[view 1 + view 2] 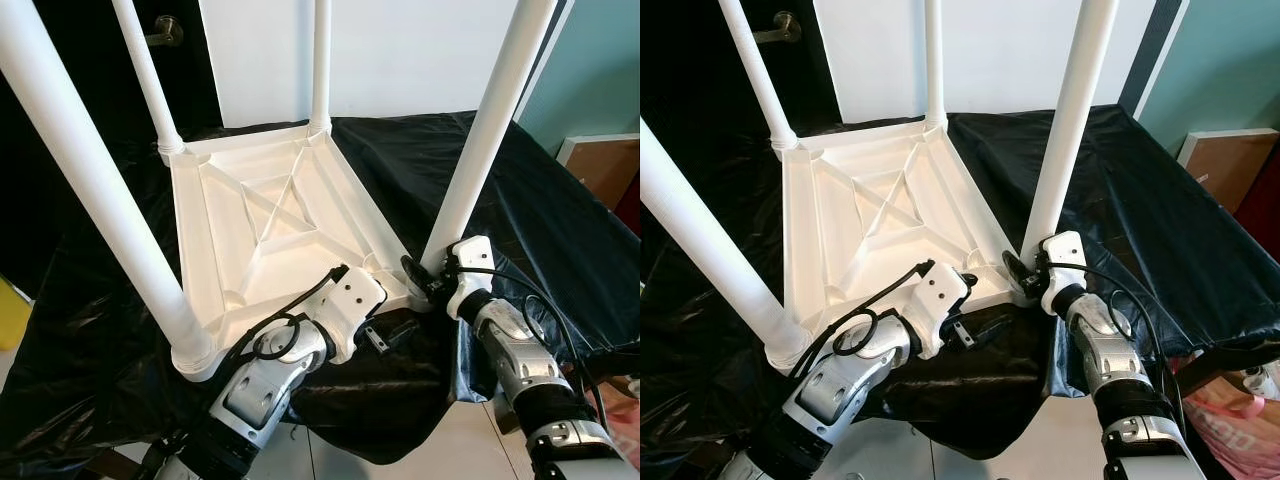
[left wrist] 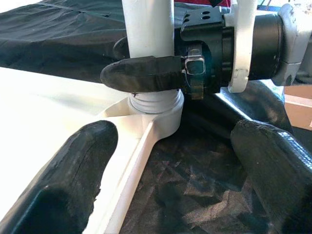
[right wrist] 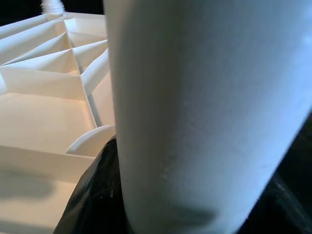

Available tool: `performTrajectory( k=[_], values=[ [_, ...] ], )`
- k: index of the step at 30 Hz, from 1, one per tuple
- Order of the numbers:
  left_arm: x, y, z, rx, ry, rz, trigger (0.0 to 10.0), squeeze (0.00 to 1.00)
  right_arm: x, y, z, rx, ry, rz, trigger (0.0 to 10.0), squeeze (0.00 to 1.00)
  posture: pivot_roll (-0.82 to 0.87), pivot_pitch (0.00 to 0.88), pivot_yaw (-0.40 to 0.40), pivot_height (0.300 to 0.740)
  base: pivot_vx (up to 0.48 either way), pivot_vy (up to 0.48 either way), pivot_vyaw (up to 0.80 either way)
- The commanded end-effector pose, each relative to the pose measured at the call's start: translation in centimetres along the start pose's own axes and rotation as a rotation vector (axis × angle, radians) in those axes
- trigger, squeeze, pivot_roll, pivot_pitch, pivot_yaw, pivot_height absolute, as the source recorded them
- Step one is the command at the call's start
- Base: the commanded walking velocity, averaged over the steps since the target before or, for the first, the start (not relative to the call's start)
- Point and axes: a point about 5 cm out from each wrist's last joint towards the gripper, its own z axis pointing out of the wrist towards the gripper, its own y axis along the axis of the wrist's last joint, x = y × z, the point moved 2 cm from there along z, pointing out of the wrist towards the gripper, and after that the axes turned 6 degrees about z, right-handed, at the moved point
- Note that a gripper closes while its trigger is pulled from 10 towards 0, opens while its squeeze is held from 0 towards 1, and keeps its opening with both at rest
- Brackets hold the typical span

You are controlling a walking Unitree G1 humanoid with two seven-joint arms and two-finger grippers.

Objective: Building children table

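Lies upside down on a black sheet (image 1: 540, 200): a white plastic table top (image 1: 270, 225) with a ribbed, cross-braced underside facing up and four white round legs (image 1: 85, 190) standing upright from its corners, the near right leg (image 1: 485, 140) seated in its corner socket.

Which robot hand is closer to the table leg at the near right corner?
The right. The right gripper is clamped around the near-right leg at its base. The left gripper sits beside it, open, by the tabletop edge, not touching the leg.
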Motion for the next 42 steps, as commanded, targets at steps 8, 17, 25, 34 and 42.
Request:
performTrajectory(
  k=[8, 17, 25, 34, 42],
  values=[
    [-0.7, 0.0, 0.2, 0.000, -0.055, 0.003, 10.0, 0.00, 0.1, -3.5, -1.9, 0.094, -0.277, 0.019, 10.0, 0.00, -0.16, 0.052, -0.022, 0.740, 0.000, 0.000, 0.00],
    [-0.7, 0.1, 0.2, -0.002, -0.058, 0.002, 10.0, 0.00, 0.2, -3.8, -2.4, 0.081, -0.489, 0.046, 10.0, 0.00, -0.16, 0.056, -0.023, 0.740, 0.000, 0.000, 0.00],
    [-0.3, 0.1, 0.1, -0.001, -0.047, 0.013, 10.0, 0.00, 2.1, -2.5, -1.6, -0.011, -0.511, 0.101, 10.0, 0.00, -0.14, 0.054, -0.033, 0.740, 0.000, 0.000, 0.00],
    [-0.1, 0.2, 0.0, 0.000, -0.035, 0.015, 10.0, 0.00, 2.6, -2.2, -1.6, -0.020, -0.473, 0.086, 10.0, 0.00, -0.14, 0.051, -0.033, 0.740, 0.000, 0.000, 0.00],
    [0.1, 0.3, 0.1, -0.004, -0.037, 0.017, 10.0, 0.00, 2.6, -1.9, -1.9, -0.038, -0.444, 0.088, 10.0, 1.00, -0.15, 0.047, -0.023, 0.740, 0.000, 0.000, 0.00]
  ],
)
